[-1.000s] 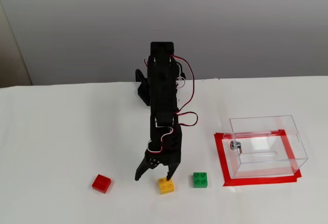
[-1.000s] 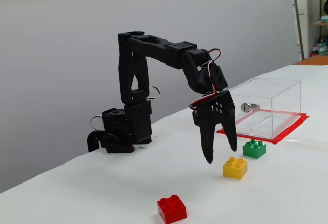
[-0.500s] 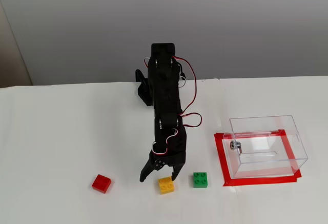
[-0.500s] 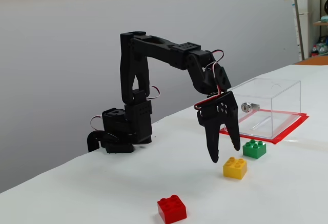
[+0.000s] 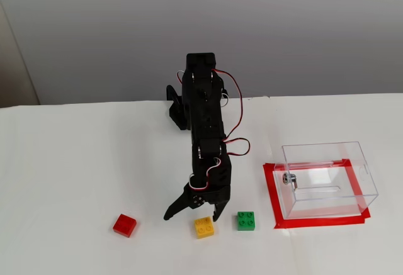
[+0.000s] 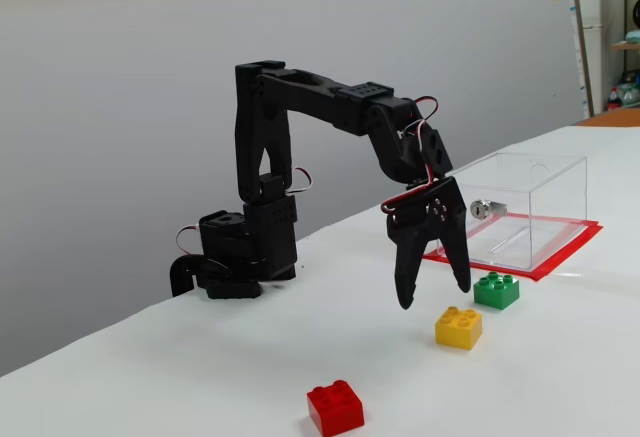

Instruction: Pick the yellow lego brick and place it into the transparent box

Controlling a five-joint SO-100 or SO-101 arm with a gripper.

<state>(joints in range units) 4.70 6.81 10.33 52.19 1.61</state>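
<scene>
The yellow lego brick sits on the white table, studs up, between a red and a green brick. My gripper hangs just above and slightly behind it, open wide, fingers pointing down with nothing between them. In both fixed views the fingertips are clear of the brick. The transparent box stands on a red-taped rectangle to the right, with a small metal fitting on its side, and holds nothing.
A green brick lies just right of the yellow one, close to the box. A red brick lies to the left. The arm's base stands at the table's back edge.
The gripper has shifted a little to the right, over the yellow brick, and its jaws have spread wider. The bricks and box have not moved.
</scene>
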